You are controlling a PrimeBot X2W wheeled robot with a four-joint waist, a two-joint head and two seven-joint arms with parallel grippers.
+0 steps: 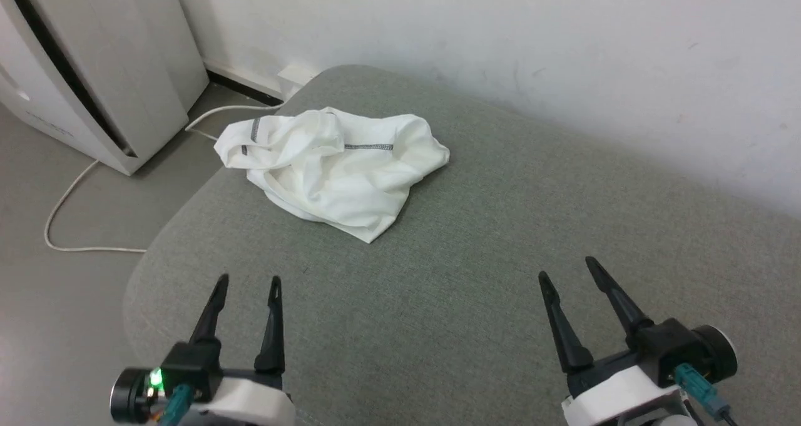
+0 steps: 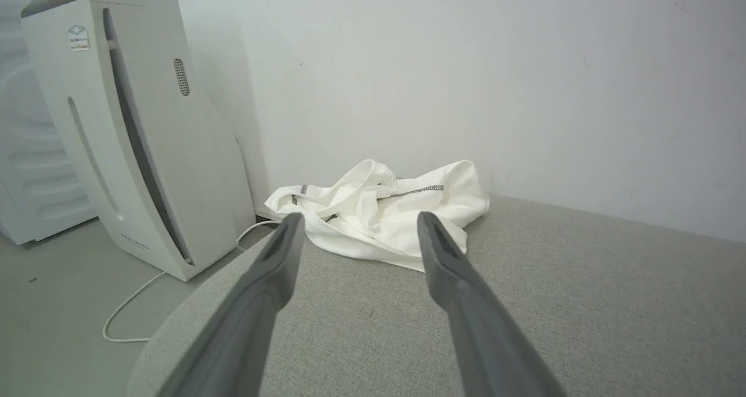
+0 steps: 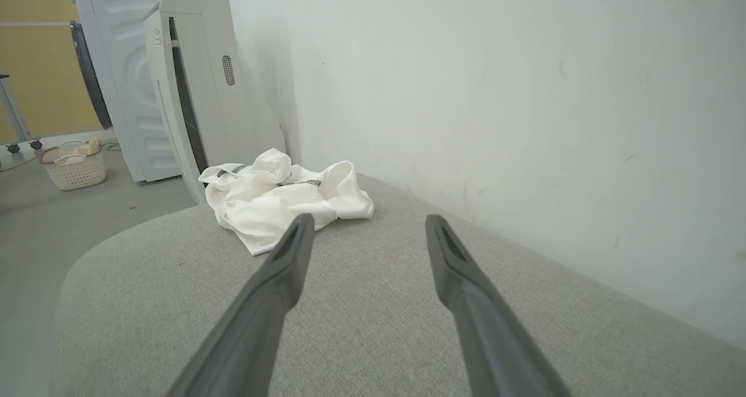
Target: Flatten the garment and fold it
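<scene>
The garment (image 1: 335, 166), a white T-shirt with dark grey zigzag stitching, lies crumpled in a heap at the far left of the grey fabric surface (image 1: 475, 276). The left wrist view has the garment (image 2: 379, 213) ahead of the fingers, and in the right wrist view the garment (image 3: 280, 199) sits ahead and to the left. My left gripper (image 1: 248, 280) hovers open near the front left edge, well short of the heap. At the lower right my right gripper (image 1: 566, 268) stands open too, far from it. Both are empty.
A white appliance (image 1: 94, 69) stands on the floor at the left, with a white cable (image 1: 69, 194) trailing past the surface's rounded corner. A white wall (image 1: 532, 50) runs along the far side. A laundry basket (image 3: 73, 167) sits on the floor farther off.
</scene>
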